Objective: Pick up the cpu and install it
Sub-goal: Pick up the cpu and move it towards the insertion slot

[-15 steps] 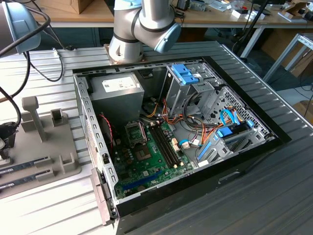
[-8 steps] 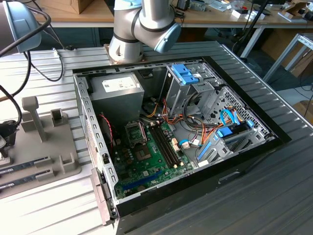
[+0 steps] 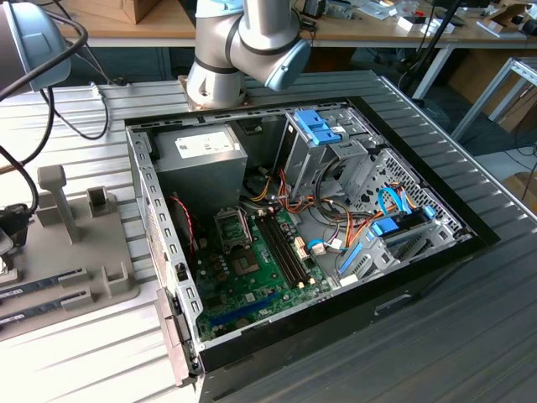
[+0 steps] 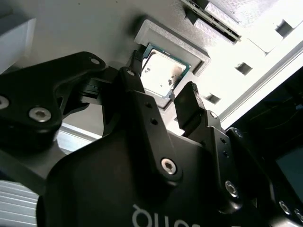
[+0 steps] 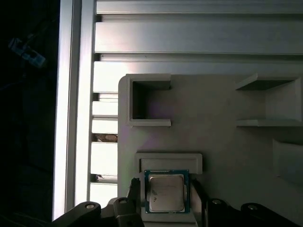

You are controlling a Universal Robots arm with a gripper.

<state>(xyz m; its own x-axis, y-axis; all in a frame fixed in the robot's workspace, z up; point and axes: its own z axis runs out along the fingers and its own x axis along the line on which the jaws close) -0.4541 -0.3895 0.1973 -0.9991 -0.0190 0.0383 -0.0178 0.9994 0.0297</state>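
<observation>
cpu [image 5: 164, 193] lying flat in the framed seat of the grey holder [image 5: 218, 146]. gripper [image 5: 166, 201] over it, jaws spread, one finger [image 4: 189, 101] close beside each cpu edge; contact cannot be told.

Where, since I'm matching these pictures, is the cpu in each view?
First wrist view: the cpu sits in the framed pocket of the grey tray.
Second wrist view: cpu in same pocket, slanted.
Exterior view: too small to tell; tray at the exterior view's left.
Shared landmark: the tray.
</observation>
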